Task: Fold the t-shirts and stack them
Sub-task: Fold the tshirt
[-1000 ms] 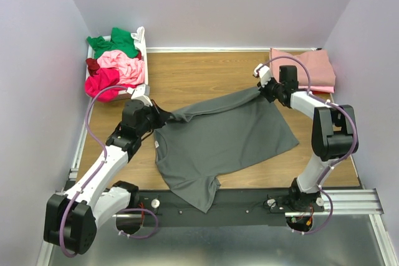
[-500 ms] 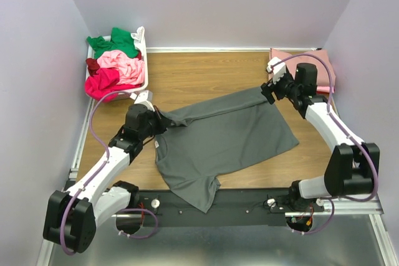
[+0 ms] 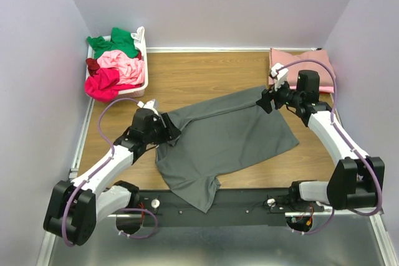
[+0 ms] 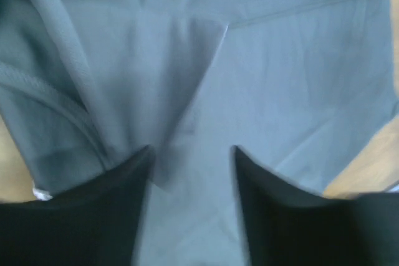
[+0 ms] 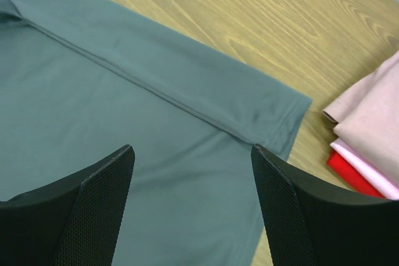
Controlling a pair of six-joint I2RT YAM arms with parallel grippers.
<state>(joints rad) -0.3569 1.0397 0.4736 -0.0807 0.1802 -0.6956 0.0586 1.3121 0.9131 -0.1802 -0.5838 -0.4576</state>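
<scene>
Wooden table (image 3: 206, 73): left arm (image 3: 112, 163), right arm (image 3: 333, 135) lean over grey t-shirt (image 3: 224, 138)

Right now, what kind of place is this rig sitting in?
Probably a robot lab test cell, not a home: plain walls boxing in a wooden table, a white basket of t-shirts at its corner.

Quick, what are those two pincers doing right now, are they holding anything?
Left pincer: open, above the dark grey t-shirt, holding nothing.
Right pincer: open, holding nothing.
</scene>
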